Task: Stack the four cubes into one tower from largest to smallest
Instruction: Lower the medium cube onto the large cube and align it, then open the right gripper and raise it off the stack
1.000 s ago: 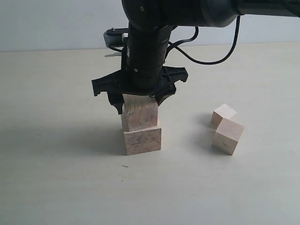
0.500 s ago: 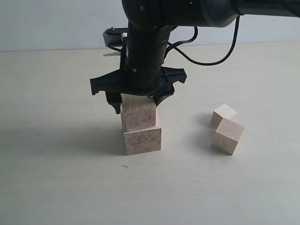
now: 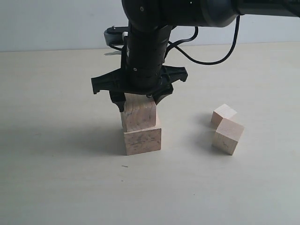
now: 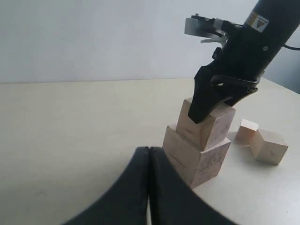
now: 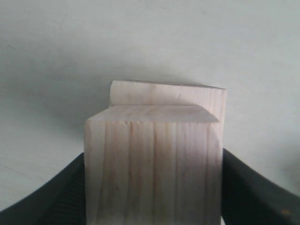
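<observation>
The largest cube (image 3: 143, 140) stands on the table, its front face mottled. The second cube (image 3: 139, 115) rests on it, set slightly toward the back left. My right gripper (image 3: 139, 101) comes straight down from above and is shut on this upper cube, with a black finger (image 5: 51, 197) on each side of it. The wrist view shows the held cube (image 5: 152, 164) with the largest cube's edge (image 5: 168, 93) beyond it. The third cube (image 3: 228, 136) and the smallest cube (image 3: 223, 115) lie together to the right. My left gripper (image 4: 149, 154) is shut and empty, away from the stack (image 4: 201, 161).
The pale tabletop (image 3: 56, 178) stretches around the stack. The right arm's black body and cable (image 3: 206, 61) hang over the middle of the scene. A white wall stands behind the table's far edge.
The upper cube was already resting on the largest cube a second ago. The right gripper stays around it. The two small cubes have not moved.
</observation>
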Controlling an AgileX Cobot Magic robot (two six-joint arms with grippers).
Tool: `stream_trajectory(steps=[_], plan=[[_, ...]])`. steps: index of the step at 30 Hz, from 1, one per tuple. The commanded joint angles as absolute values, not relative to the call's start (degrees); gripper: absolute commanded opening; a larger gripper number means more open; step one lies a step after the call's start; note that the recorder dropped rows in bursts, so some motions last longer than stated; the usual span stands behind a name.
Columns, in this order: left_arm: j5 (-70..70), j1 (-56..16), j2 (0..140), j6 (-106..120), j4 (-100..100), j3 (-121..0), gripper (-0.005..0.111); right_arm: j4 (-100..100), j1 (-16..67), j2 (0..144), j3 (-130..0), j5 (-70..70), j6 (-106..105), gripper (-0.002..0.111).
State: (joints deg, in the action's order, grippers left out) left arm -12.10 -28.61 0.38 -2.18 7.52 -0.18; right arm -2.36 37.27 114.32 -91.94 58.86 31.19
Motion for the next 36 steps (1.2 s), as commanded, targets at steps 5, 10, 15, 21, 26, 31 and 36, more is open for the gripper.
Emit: stream_trajectory(steps=[5,10,15,21,26,31,36], plan=[[-11.9,-28.5,0.0,-2.0,7.6,0.0,0.000,-3.6,37.3,114.0,-92.4,58.2,31.4,0.063],[-11.9,-28.5,0.0,-2.0,7.6,0.0,0.000,-3.6,37.3,114.0,-92.4,58.1,31.4,0.063],[-11.9,-28.5,0.0,-2.0,7.6,0.0,0.000,-3.6,37.3,114.0,-92.4,57.3,31.4,0.063],[-11.9,-28.5,0.0,-2.0,7.6,0.0,0.000,-3.6,37.3,114.0,-92.4,57.4,31.3,0.075],[-11.9,-28.5,0.0,-2.0,7.6,0.0,0.000,-4.7,37.3,113.4,-92.4,57.4,31.3,0.075],[-11.9,-28.5,0.0,-2.0,7.6,0.0,0.000,-8.9,37.3,111.0,-92.4,57.3,31.8,0.075],[-11.9,-28.5,0.0,-2.0,7.6,0.0,0.000,-9.4,37.3,108.1,-92.4,56.2,31.8,0.075]])
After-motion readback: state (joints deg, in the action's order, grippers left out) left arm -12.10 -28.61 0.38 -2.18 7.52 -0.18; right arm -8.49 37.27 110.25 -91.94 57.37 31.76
